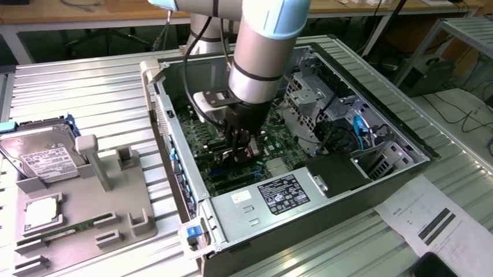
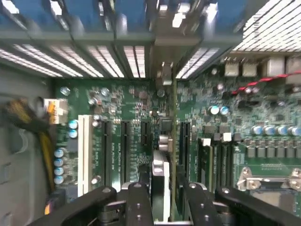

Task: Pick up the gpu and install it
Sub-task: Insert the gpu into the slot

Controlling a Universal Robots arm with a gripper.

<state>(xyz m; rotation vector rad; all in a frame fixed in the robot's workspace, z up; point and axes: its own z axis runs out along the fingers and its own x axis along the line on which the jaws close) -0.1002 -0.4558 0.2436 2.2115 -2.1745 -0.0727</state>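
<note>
Scanning from the exterior view's left, I see the grey parts tray (image 1: 85,213) with the hard drive (image 1: 43,156) and a RAM stick (image 1: 69,228) on it. Next comes the open computer case (image 1: 385,124), lying on the slatted table (image 1: 77,92). My gripper (image 1: 240,151) reaches down over the motherboard (image 1: 196,150). In the wrist view the gpu (image 2: 174,136) stands on edge in a slot between the fingers (image 2: 138,202); I cannot tell whether they clamp it. A paper sheet (image 1: 431,216) lies rightmost.
</note>
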